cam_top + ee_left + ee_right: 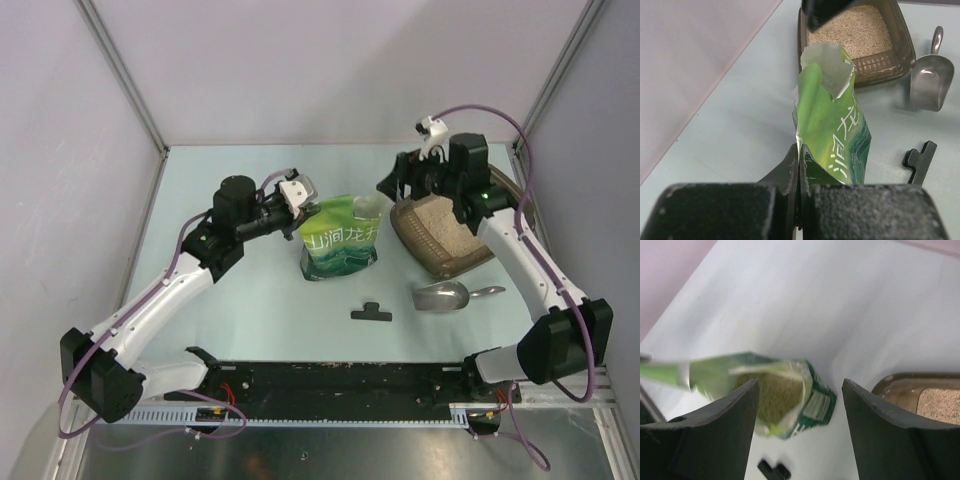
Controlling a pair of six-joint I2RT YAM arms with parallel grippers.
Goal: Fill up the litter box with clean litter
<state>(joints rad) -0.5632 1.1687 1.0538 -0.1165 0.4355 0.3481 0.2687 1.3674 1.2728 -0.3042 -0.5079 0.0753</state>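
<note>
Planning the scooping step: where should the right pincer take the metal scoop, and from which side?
By the narrow handle, straight down from above, jaws across its width. The scoop lies flat, bowl open upward and handle pointing right in the top view; the bowl looks too wide and rounded for a sure pinch.

green bag (340, 238) (top open) stands near scoop (445, 295) and clip (371, 313).

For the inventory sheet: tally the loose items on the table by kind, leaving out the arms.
Litter box: 1
Green bag: 1
Metal scoop: 1
Black clip: 1
Total: 4
</note>
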